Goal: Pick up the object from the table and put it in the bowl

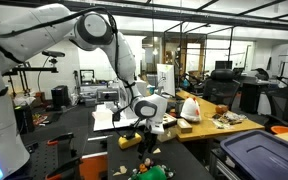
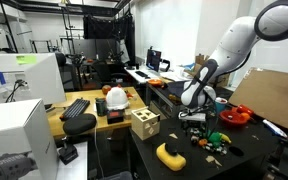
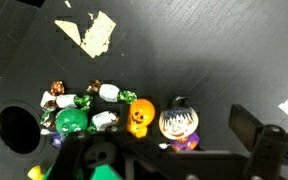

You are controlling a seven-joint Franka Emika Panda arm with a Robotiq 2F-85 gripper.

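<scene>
Several small toys lie in a cluster on the black table: an orange pumpkin figure (image 3: 139, 117), a round-faced figure with a black hat and purple body (image 3: 177, 124), a green piece (image 3: 72, 122) and white wrapped bits. The cluster also shows in both exterior views (image 2: 214, 140) (image 1: 149, 168). My gripper (image 3: 166, 142) is open and empty, hovering just above the hat figure and pumpkin, with its fingers on either side of them. It also shows in both exterior views (image 2: 192, 117) (image 1: 149, 124). A red-orange bowl (image 2: 236, 115) sits further back on the table, beyond the gripper.
A yellow object (image 2: 170, 155) lies near the table's front. A wooden cube with holes (image 2: 144, 123) stands at the table's edge. Torn paper scraps (image 3: 89, 33) lie on the black surface. A round dark hole (image 3: 17, 128) is beside the toys. A cluttered wooden desk (image 1: 209, 122) adjoins.
</scene>
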